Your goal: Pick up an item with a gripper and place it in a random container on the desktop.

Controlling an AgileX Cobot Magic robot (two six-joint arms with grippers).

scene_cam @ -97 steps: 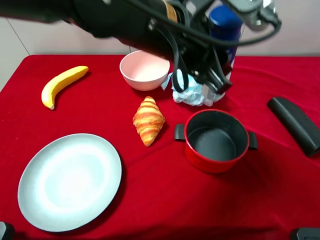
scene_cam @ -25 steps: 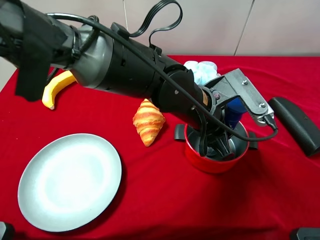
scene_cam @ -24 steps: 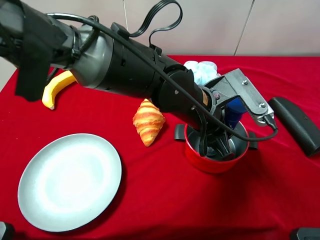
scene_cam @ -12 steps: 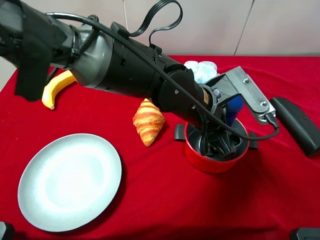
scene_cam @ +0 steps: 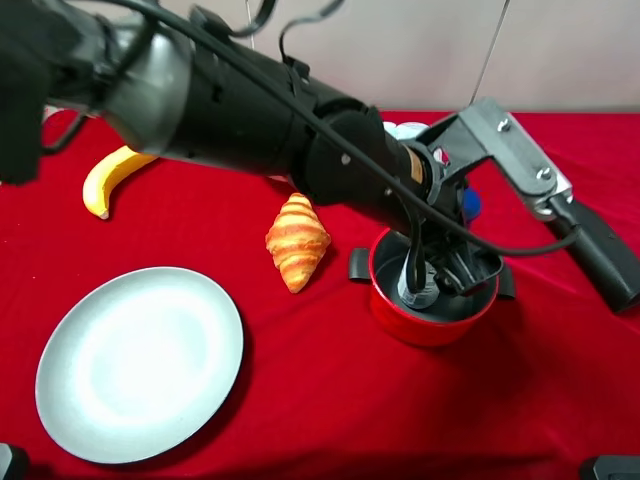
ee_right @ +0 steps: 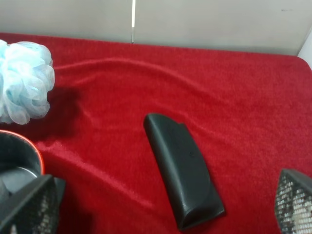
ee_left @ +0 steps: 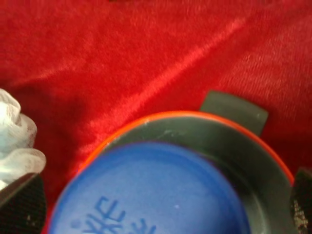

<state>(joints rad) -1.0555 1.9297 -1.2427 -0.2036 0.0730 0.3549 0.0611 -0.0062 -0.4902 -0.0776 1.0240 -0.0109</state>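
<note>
Spray can [ee_left: 151, 190] with its blue cap stands inside the red pot [scene_cam: 425, 325]; left gripper [ee_left: 161, 204] spread wide either side of it, right gripper [ee_right: 162, 201] spread too, empty

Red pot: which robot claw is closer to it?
Left. The left gripper hangs right over the red pot, open around the spray can standing inside. The right gripper is off to the pot's side, facing the black bar from a distance.
</note>
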